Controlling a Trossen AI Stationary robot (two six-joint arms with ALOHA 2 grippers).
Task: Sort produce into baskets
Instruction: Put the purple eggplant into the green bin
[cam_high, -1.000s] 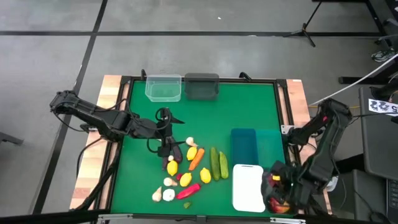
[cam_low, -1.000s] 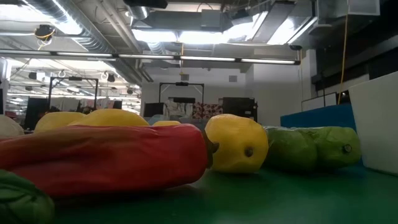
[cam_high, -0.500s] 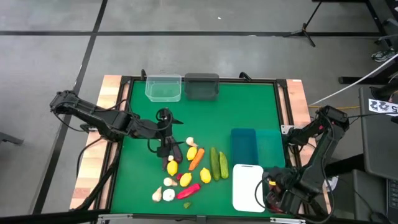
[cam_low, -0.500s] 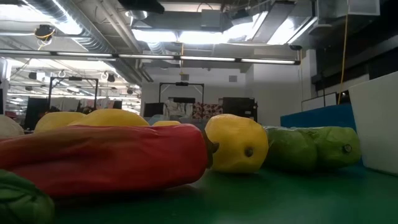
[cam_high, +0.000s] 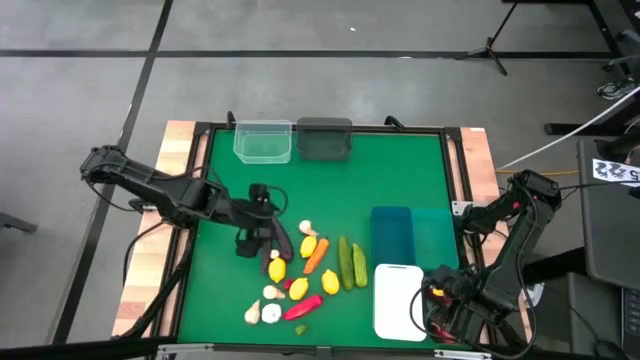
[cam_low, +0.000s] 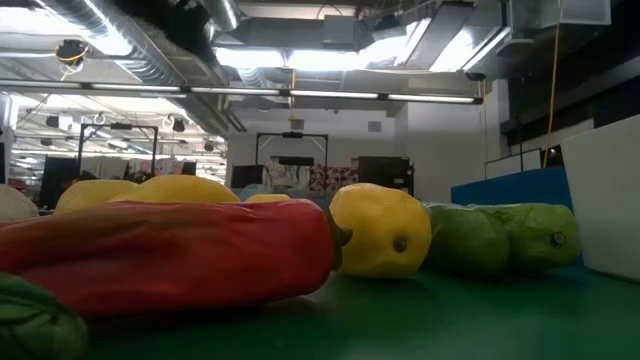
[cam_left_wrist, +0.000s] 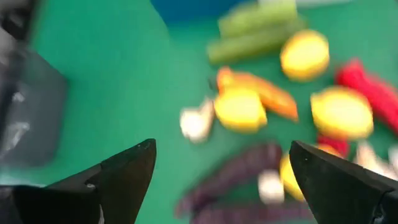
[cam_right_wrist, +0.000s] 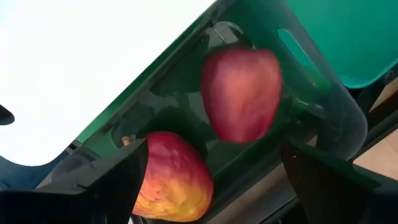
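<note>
Red apples (cam_right_wrist: 239, 93) are lying in the dark translucent basket (cam_right_wrist: 323, 124) at the table's near right corner, beneath the wide-open, empty right pincer (cam_right_wrist: 211, 180). Left pincer (cam_left_wrist: 217, 180), spread and empty, is hovering over the produce pile (cam_high: 300, 270); grasping a piece likely follows.

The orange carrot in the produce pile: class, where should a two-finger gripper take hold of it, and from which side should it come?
Grip the orange carrot across its thicker middle, coming straight down from above. It lies flat and slanted on the green mat, with a lemon beside it, so set the fingers across its narrow width. The open left gripper is nearest.
</note>
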